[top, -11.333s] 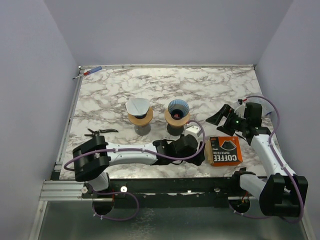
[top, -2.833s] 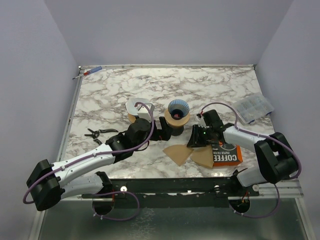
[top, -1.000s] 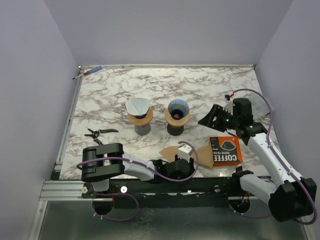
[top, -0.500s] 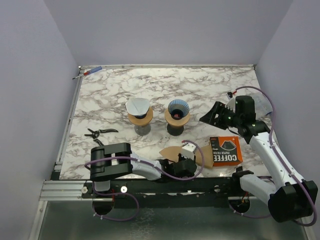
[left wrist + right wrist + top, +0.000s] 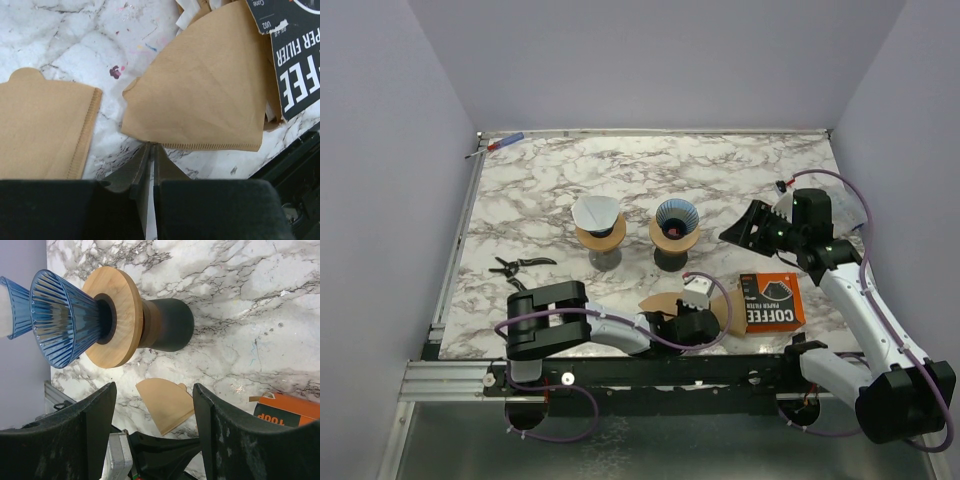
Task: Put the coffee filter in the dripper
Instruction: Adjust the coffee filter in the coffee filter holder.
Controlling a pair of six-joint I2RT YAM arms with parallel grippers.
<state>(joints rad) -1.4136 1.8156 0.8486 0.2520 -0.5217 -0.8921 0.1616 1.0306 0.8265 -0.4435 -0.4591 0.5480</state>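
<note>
Two brown paper cones lie flat at the near edge of the marble worktop. The box-side filter rests against the torn orange filter box, and the loose filter lies just beside it. The left gripper is low over the worktop with its jaws together and their tips at the box-side filter's crimped seam. I cannot tell whether any paper is caught between them. The right gripper hangs well apart from both, its jaws spread wide and holding nothing, facing the blue ribbed dripper, which has no filter in it. The paper is likely near weightless and limp, and it hugs the stone, so it will be hard to get under. The seam is the stiffest part and looks the best place to pinch, and the cone would have to be opened before it can seat
</note>
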